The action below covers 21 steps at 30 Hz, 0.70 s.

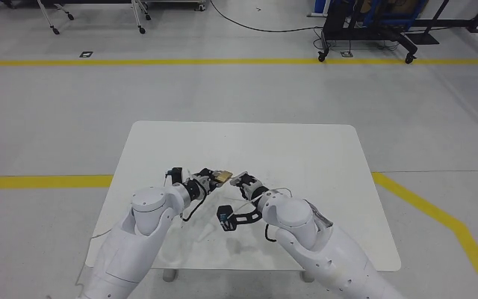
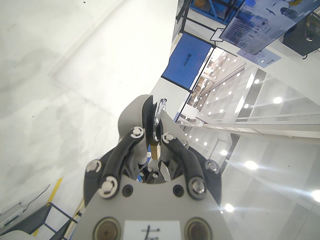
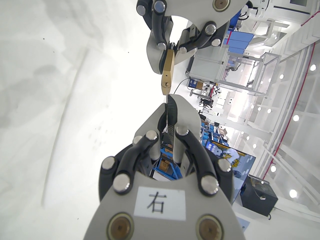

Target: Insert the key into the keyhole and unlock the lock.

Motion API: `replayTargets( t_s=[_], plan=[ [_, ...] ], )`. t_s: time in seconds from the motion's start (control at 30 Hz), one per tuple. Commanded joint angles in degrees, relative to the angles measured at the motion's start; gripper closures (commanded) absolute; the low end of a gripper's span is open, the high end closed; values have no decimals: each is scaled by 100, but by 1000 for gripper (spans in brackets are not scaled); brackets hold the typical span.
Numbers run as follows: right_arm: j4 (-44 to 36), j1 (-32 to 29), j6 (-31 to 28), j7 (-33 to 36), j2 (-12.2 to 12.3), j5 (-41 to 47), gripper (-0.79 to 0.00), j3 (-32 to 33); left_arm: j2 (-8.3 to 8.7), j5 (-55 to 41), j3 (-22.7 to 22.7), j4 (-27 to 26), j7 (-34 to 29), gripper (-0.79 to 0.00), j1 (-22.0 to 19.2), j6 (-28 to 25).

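Right pincer (image 3: 168, 102): clamped on key (image 3: 166, 99), tip at keyhole (image 3: 165, 85). Left pincer (image 3: 170, 62): clamped on lock (image 3: 166, 78), over desk (image 1: 314, 149) centre, 9 o'clock of key. Insertion apparently barely begun; seating, turning remain.

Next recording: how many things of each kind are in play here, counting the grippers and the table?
padlock: 1
key: 1
grippers: 2 (left gripper, right gripper)
table: 1
Total: 5
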Motion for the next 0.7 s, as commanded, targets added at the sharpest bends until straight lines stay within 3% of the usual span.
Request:
replayTargets(
  t_s=[0.0,0.67],
  plan=[
    [5,7,-5,4,-7,-3,0,-12,-6,-12,19,15,12,0,-5,12],
    [21,-15,13,-86,-41,-148,0,-104,-56,-270,-1,-45,325,0,36,18]
  ],
)
